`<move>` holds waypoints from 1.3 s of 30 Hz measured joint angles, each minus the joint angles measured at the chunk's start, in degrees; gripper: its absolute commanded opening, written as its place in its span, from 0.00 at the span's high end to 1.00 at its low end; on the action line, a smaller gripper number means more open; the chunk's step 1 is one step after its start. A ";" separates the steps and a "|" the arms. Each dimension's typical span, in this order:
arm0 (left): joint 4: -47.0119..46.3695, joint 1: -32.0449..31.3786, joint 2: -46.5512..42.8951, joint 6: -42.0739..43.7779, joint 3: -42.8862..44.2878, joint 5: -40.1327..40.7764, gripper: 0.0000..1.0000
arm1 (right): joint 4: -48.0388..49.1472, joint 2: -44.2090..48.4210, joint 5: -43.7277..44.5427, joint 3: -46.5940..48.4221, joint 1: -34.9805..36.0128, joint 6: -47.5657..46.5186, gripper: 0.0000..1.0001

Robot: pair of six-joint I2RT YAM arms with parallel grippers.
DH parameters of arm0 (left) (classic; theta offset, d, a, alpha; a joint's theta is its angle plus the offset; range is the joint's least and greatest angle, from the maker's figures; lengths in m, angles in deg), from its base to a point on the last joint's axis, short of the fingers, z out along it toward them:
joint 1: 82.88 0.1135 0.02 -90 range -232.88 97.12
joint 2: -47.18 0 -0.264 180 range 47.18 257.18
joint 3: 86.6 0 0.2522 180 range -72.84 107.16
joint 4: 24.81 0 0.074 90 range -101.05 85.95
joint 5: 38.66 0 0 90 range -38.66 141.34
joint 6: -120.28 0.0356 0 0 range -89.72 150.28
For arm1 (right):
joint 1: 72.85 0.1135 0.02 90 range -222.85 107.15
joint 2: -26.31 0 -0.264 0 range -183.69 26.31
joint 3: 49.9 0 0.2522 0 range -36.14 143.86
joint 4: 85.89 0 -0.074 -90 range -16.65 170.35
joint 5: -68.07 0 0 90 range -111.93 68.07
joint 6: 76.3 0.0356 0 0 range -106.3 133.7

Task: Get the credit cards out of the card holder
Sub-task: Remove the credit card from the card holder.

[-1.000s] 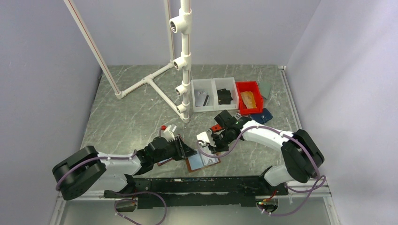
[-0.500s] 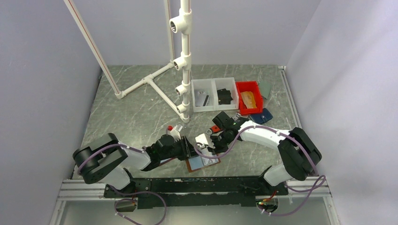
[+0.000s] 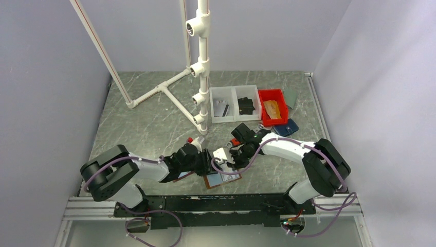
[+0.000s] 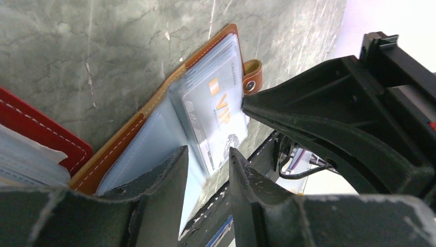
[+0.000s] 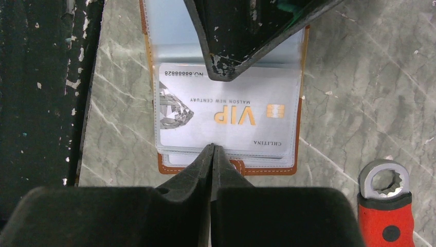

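The right gripper [image 5: 212, 148] had its two fingers pressed tight together. Their tip sat on one edge of the card holder [image 5: 163, 165], just by the little snap tab [image 4: 251, 82]. It looked like it was there to pin the holder down so it would not slide.

The left gripper [image 4: 208, 158] came in from the other side with its fingers spread a little. The end of the silver card [image 5: 226, 110] showed in the gap between them, but they were not squeezing it. I think the gap was there so the fingers could close on the card and pull it out.

The card sat inside a clear pocket, so it was not out yet. The brown holder lay open and flat on the table [image 3: 144, 128], near the middle of the front edge, close to the arms. A red wrench [image 5: 383, 206] lay near it.
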 measured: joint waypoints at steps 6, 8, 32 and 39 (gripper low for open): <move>-0.96 0.00 3.32 -0.07 1.03 -2.29 0.60 | 0.11 -0.13 0.04 0.00 0.13 0.02 0.97; -1.09 0.00 3.85 -0.07 1.33 -2.82 0.59 | 0.17 -0.22 0.07 0.00 0.20 0.02 0.97; 4.79 2.03 2.75 1.36 2.36 -2.23 1.00 | -1.66 -4.13 4.15 4.63 5.75 5.95 0.95; 6.08 2.45 0.94 5.62 2.10 -1.86 1.00 | -1.53 -5.46 4.24 5.35 5.46 7.72 0.92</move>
